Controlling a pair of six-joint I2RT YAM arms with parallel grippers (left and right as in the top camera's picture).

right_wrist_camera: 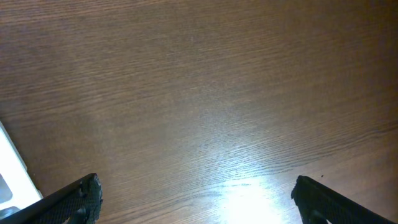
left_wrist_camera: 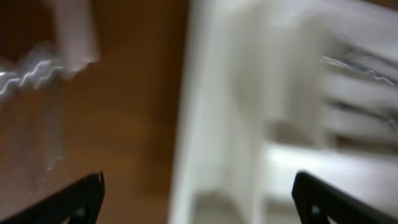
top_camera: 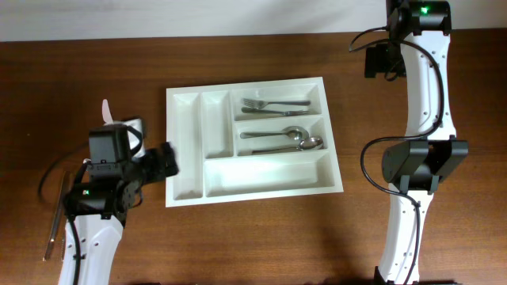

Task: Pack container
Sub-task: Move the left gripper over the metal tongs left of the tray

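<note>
The container (top_camera: 188, 194) is a large white cutlery tray in the middle of the table. Two forks (top_camera: 273, 104) lie in its top long compartment and two spoons (top_camera: 289, 138) in the middle one. The bottom long compartment and both narrow upright ones look empty. My left gripper (top_camera: 165, 161) is open and empty at the tray's left edge. The blurred left wrist view shows its jaws (left_wrist_camera: 196, 186) straddling the tray's rim (left_wrist_camera: 186, 124). My right gripper (top_camera: 379, 61) is open and empty over bare wood, off the tray's top right corner. The right wrist view shows its jaws (right_wrist_camera: 196, 190).
A white plastic piece (top_camera: 107, 111) and a clear wrapper (top_camera: 135, 127) lie left of the tray, both also blurred in the left wrist view (left_wrist_camera: 74, 31). Metal tongs (top_camera: 55, 214) lie near the table's left front. A tray corner (right_wrist_camera: 9, 168) shows in the right wrist view.
</note>
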